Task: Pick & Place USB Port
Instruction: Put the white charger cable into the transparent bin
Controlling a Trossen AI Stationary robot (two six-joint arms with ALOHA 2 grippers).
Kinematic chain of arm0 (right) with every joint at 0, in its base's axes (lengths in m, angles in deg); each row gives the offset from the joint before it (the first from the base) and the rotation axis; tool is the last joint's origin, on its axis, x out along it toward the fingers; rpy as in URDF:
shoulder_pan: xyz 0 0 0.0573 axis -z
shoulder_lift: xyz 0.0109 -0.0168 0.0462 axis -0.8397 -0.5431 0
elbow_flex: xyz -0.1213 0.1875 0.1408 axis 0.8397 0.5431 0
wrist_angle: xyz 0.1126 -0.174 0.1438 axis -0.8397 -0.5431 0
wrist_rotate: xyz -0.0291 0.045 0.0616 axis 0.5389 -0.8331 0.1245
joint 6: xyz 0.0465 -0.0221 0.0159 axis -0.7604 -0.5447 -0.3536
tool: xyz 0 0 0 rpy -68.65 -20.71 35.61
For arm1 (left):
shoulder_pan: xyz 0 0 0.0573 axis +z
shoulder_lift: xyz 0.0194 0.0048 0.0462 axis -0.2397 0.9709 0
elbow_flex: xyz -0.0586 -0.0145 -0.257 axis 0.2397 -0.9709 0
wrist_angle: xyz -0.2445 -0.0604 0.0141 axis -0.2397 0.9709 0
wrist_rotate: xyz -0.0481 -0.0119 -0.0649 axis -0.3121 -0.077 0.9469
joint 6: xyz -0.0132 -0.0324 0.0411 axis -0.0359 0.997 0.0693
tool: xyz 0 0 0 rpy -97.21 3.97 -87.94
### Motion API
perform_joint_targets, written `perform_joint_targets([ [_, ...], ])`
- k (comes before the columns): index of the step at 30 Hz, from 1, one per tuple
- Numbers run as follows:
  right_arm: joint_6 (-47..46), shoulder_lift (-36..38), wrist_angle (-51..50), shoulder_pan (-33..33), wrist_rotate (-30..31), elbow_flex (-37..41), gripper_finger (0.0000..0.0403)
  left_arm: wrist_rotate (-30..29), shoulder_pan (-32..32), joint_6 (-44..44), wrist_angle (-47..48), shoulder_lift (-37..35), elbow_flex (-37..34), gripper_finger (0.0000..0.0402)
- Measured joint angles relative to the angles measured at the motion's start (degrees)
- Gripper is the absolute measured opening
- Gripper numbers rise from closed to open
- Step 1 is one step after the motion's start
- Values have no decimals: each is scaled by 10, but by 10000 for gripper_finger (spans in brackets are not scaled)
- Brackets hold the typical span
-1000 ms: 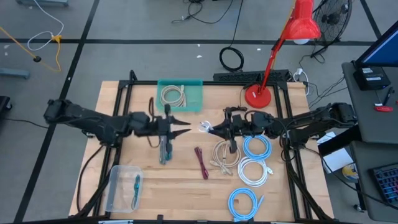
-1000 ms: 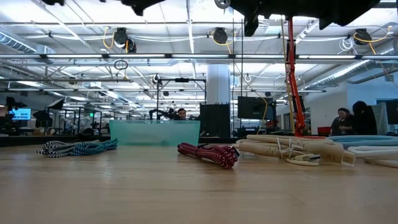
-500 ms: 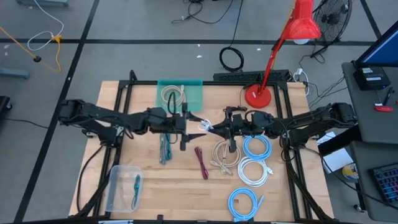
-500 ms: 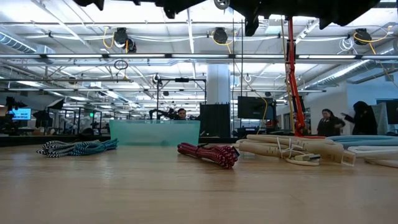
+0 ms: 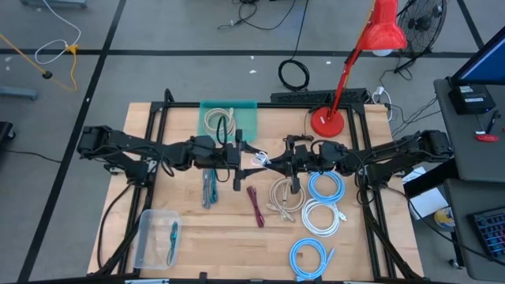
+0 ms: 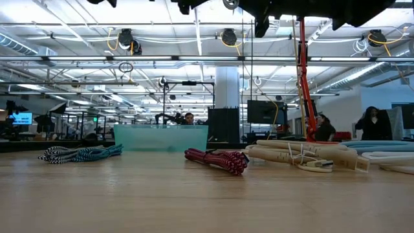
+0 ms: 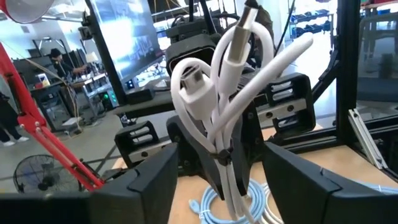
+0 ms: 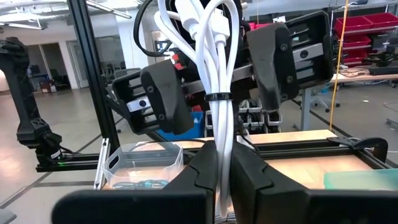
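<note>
Presently, at frame centre, the right gripper (image 8: 219,180) is clamped on the light, floppy white cable bundle (image 8: 213,56), best taken near its tie, between the left gripper's (image 5: 246,158) parted fingers.

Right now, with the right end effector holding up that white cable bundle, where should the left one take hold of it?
Grip the white cable bundle on its free loops above the black tie, coming in level from the left. The right end effector pinches the lower end, and the left end effector already straddles the upright loops.
</note>
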Motion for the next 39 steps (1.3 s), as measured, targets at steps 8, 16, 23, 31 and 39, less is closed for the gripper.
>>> perform_joint_targets([
  [8,0,0,0,0,0,0,10,26,8,1,-1,0,0,94],
  [16,6,0,2,0,9,0,10,27,13,5,-7,0,0,22],
  [23,12,0,-30,-10,59,0,87,-15,10,36,53,-26,0,12],
  [31,15,0,-74,-23,73,0,217,-102,-6,114,223,-165,1,12],
  [39,23,0,-175,-23,84,4,263,-112,-11,454,556,-272,0,12],
])
